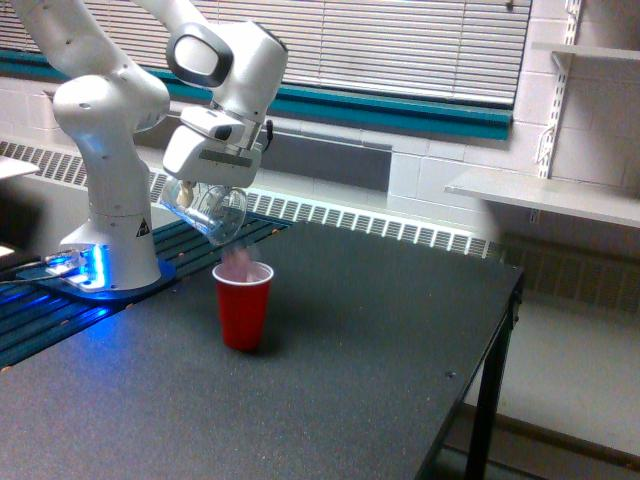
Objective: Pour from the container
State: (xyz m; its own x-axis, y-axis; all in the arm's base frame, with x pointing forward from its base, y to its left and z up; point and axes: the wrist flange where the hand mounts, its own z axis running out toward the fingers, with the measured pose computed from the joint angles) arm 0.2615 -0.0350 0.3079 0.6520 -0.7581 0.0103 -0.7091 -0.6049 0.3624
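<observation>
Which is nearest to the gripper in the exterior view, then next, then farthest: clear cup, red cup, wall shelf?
1. Clear cup: tilted in the gripper.
2. Red cup: on the table just below.
3. Wall shelf: far off at the view's right.
</observation>
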